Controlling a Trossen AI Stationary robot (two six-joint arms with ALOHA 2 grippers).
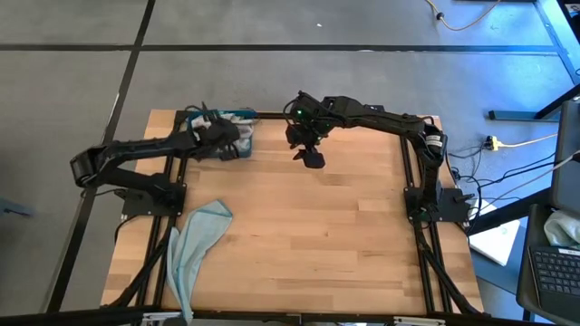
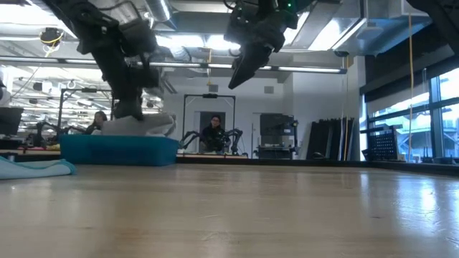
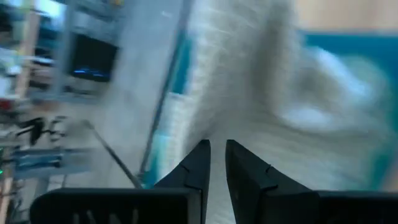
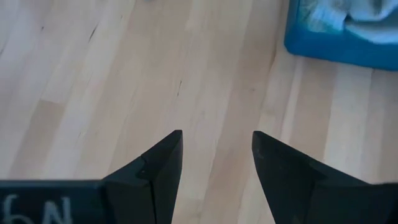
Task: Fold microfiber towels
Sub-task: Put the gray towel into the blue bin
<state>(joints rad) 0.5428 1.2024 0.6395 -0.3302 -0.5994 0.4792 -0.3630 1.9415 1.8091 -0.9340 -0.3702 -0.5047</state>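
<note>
L tool just over fuzzy grey towel

Ceiling strip lights give bright, even room light with glare on the wooden table, while the left wrist view is heavily motion-blurred across a pale towel, the low view's near tabletop is soft, and a bluish cast falls at far right.
</note>
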